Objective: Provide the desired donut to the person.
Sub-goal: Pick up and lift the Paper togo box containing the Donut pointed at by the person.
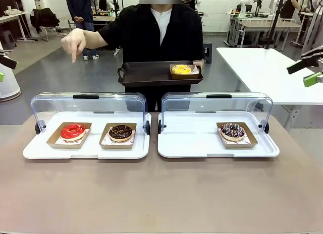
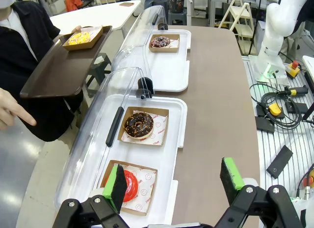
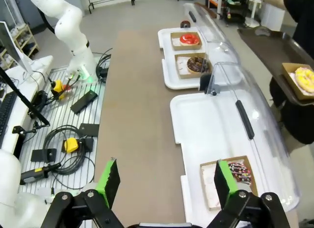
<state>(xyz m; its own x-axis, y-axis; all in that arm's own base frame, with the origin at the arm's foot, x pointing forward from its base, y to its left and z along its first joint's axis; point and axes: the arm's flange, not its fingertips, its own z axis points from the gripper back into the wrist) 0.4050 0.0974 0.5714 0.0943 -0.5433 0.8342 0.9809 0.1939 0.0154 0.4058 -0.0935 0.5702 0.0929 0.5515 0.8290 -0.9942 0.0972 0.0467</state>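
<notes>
Nothing delivered yet. The person [image 1: 136, 35] at the far side of the table [image 1: 161, 193] points a hand [image 1: 75, 41] down over the left end. I read the pick as the red donut [image 1: 73, 131], though from this angle the chocolate donut [image 1: 120, 132] beside it can't be ruled out. The red donut sits untouched in its box, at the outer end of the left case [image 1: 93, 152], apart from both grippers.

Left gripper [image 2: 172, 178]: wide, empty, held up off the left end of the table, with the red donut nearest to it. Right gripper [image 3: 166, 180]: wide, empty, up off the right end.

Left to do is the whole job: reach in, take the box, carry it across, and hand it over. It probably goes on the brown tray [image 1: 146, 75] the person holds out.

Containers:
- Left case: clear lid [image 1: 88, 100] rolled back. Holds the red and chocolate donuts, each in its own cardboard box, side by side.
- Right case [image 1: 192, 140]: lid also back. Holds one sprinkled donut [image 1: 232, 130] in a box at the right, with the rest bare.
- Brown tray: one yellow donut [image 1: 181, 69] in a box at its right end, with room beside it.
</notes>
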